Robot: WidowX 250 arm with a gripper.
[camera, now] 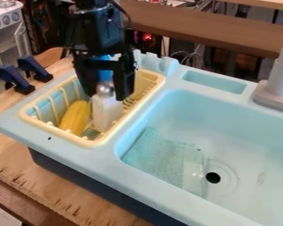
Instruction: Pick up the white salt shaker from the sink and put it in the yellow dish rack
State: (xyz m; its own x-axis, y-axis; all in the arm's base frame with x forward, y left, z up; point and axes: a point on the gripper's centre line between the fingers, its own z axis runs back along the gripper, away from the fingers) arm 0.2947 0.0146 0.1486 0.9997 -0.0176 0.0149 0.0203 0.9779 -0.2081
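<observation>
- Black gripper [106, 95] hangs over the left end of the light-blue sink unit [99, 161], pointing down into the yellow dish rack [32, 117]
- grip state: can't tell whether it's clenched on the pale bottle-like thing [107, 112] or released around it
- that thing is in the rack, long axis roughly vertical, silver round top [105, 90] up, between the gripper's tips in the view
- yellow elongated piece [76, 117] just beside it on the view's left, long axis slanting from lower left to upper right
- small greenish item [92, 134] low at the rack's near end, partly hidden
- rack walls surround all three; gripper blocks sight of the far end
- right: basin with translucent sheet [164, 154], dark drain hole [213, 177], grey faucet [278, 73]
- left: two blue clamps on the wooden table [14, 152]
</observation>
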